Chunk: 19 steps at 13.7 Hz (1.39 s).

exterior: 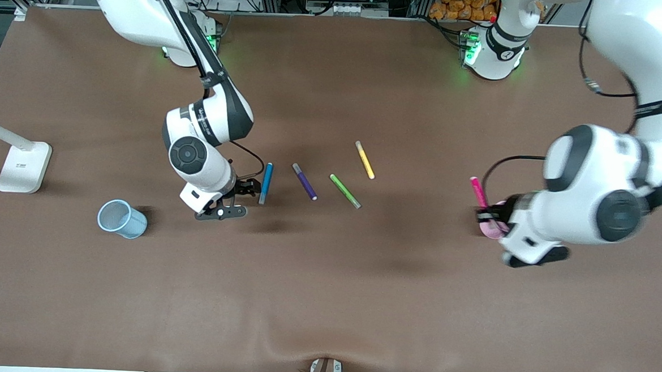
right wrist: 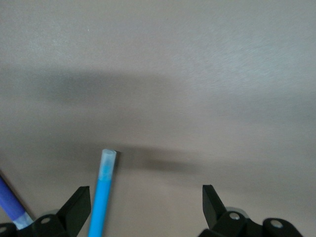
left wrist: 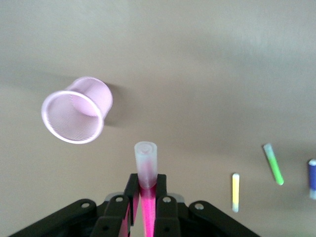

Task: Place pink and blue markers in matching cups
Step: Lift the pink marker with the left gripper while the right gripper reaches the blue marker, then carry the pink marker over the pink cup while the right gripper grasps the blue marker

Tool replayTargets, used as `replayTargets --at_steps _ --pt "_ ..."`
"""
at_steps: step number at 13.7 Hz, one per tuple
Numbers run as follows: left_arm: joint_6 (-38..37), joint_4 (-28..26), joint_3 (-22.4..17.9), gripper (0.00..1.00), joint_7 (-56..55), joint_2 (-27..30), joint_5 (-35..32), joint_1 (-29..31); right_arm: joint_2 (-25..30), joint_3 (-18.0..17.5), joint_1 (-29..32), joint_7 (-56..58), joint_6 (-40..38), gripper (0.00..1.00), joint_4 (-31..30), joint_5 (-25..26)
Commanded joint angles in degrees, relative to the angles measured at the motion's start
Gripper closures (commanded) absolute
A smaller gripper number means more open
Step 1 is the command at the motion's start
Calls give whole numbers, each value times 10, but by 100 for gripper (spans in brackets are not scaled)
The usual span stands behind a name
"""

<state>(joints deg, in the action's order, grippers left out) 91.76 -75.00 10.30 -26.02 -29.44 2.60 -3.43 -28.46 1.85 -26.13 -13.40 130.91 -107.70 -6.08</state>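
My left gripper [exterior: 485, 215] is shut on the pink marker [exterior: 478, 192], which lies across it, held up in the air beside the light pink cup [exterior: 494, 231] that my hand partly hides. In the left wrist view the marker's pale end [left wrist: 145, 160] sticks out of the gripper [left wrist: 147, 190], apart from the cup's open mouth [left wrist: 76, 116]. My right gripper [exterior: 242, 201] is open, low over the end of the blue marker [exterior: 265, 183] that is nearer the front camera. In the right wrist view the marker [right wrist: 102, 192] lies between the fingers, close to one. The light blue cup [exterior: 122, 219] stands toward the right arm's end.
A dark purple pen [exterior: 304, 181], a green pen [exterior: 345, 190] and a yellow pen [exterior: 364, 159] lie in a row beside the blue marker, mid-table. A white stand [exterior: 24, 165] sits at the right arm's end of the table.
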Motion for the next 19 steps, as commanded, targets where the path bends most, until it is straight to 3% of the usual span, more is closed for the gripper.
replayTargets --at_steps 1,7,19 --pt "-15 -2 -2 100 -25 35 4 8 -13 4 -15 -7 11 0 1 -16" --pt "-41 -3 1 100 -17 90 -23 66 -38 4 -51 -70 36 0 3 -31" --pt "-58 -5 1 100 -61 97 -123 65 -66 6 -68 -105 53 0 5 -30"
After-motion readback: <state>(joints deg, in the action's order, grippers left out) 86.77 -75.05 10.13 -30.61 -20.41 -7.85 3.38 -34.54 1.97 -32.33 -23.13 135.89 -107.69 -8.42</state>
